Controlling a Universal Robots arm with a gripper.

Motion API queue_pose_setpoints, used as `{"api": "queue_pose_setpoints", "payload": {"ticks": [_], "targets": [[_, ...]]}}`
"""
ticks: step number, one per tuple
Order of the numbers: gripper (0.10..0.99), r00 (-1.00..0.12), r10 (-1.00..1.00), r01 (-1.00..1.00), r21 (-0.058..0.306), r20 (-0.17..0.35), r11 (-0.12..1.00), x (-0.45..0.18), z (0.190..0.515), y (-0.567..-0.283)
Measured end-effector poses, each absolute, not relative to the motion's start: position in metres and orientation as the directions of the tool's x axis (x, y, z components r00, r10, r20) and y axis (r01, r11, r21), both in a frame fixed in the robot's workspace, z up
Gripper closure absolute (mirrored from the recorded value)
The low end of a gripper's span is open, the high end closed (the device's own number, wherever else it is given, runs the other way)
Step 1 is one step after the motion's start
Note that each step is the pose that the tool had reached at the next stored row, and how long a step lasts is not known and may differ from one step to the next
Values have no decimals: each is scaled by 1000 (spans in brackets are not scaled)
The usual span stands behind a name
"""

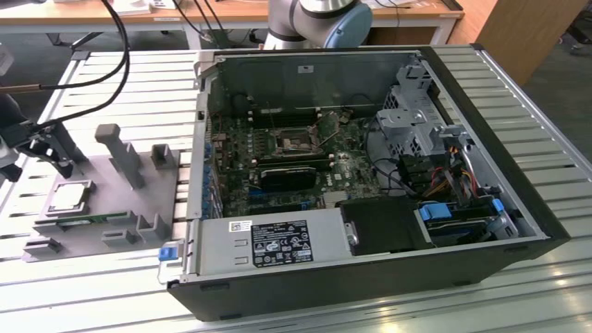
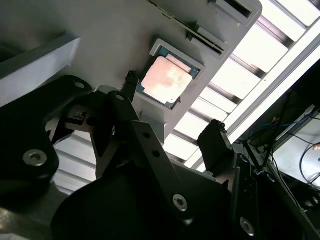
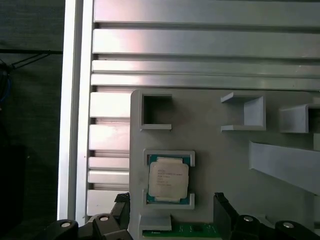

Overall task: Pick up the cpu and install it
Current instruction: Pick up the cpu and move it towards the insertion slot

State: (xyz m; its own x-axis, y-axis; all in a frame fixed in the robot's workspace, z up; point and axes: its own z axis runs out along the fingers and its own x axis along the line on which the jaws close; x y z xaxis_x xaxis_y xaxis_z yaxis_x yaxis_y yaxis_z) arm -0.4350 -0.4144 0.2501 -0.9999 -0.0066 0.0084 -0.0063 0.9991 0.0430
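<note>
Splayed end effector (image 3: 171, 202) over the cpu (image 3: 168, 180)

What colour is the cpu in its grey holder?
The cpu has a silver-grey metal top with a thin green edge; clearest in the first wrist view.

cpu (image 3: 168, 179): silver-grey top, green rim. Parts fixture (image 3: 220, 150): plain matte grey. Gripper (image 3: 170, 200): black. Table (image 3: 200, 45): ribbed silver slats. PC case (image 1: 370, 284): black shell, grey inside. Motherboard (image 1: 242, 149): dark green. Power supply (image 1: 222, 243): grey, white label. Clip (image 1: 168, 252) beside it: blue.
</note>
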Motion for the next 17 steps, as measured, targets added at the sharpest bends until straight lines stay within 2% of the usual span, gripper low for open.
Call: {"api": "queue_pose_setpoints", "payload": {"ticks": [17], "targets": [[325,-1000,-24,-23,43,5,999,-435,225,-415]]}}
